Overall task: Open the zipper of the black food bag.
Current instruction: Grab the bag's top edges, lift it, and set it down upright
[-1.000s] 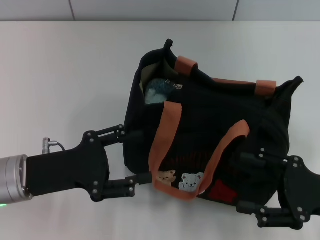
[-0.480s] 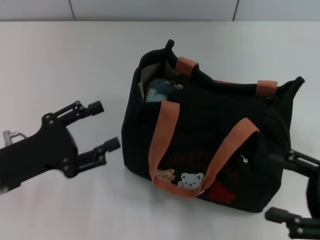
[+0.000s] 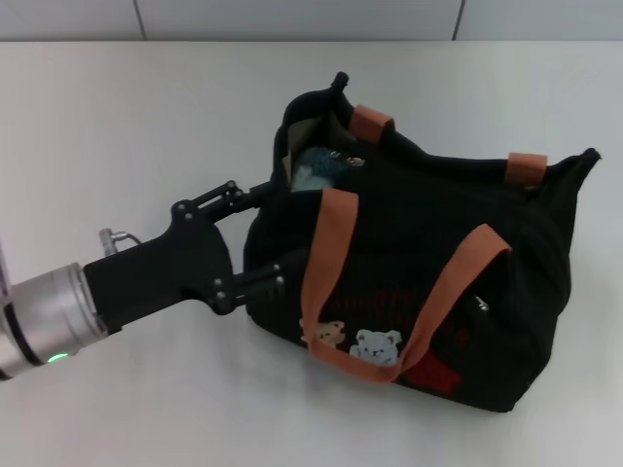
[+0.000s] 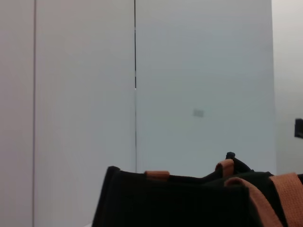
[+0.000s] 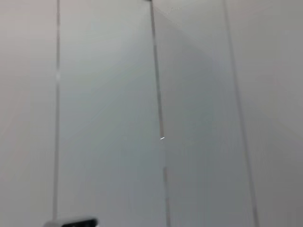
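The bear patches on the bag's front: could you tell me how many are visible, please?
2. A tan bear patch sits beside a pale bear patch, low on the black food bag, inside the front handle's loop. Others may be hidden on unseen sides.

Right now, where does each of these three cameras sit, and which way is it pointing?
Head view: from the robot's head, down onto the white table and the black food bag; the left gripper straddles the bag's end.
Left wrist view: on the left arm, level across the bag's top toward a wall; no fingers show.
Right wrist view: on the right arm, facing wall panels only.
Head and left wrist views share the bag.
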